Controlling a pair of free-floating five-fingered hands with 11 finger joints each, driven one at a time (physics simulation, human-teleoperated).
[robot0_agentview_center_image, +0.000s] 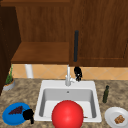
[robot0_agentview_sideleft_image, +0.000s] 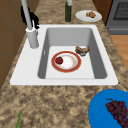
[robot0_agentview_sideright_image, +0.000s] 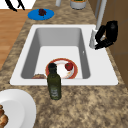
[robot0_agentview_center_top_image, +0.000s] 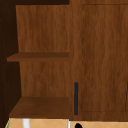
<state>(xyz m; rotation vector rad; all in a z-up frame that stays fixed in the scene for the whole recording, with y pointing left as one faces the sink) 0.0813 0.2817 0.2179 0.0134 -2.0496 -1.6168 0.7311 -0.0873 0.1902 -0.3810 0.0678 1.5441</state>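
We see the right hand (robot0_agentview_center_image: 78, 73) at the faucet (robot0_agentview_center_image: 68, 77) on the sink's back rim, fingers curled toward its lever; whether they grip it we cannot tell. The left hand (robot0_agentview_center_image: 28, 115) hovers with fingers curled, holding nothing, at the counter's front left edge by one blue plate (robot0_agentview_center_image: 12, 115) carrying grapes (robot0_agentview_center_image: 16, 110). In the sink basin (robot0_agentview_sideleft_image: 70, 37) lies one red-rimmed plate (robot0_agentview_sideleft_image: 66, 61) with a red fruit (robot0_agentview_sideleft_image: 59, 60).

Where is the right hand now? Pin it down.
In the front view the right hand hangs at the back of the sink, just right of the faucet, below the cabinet handle.
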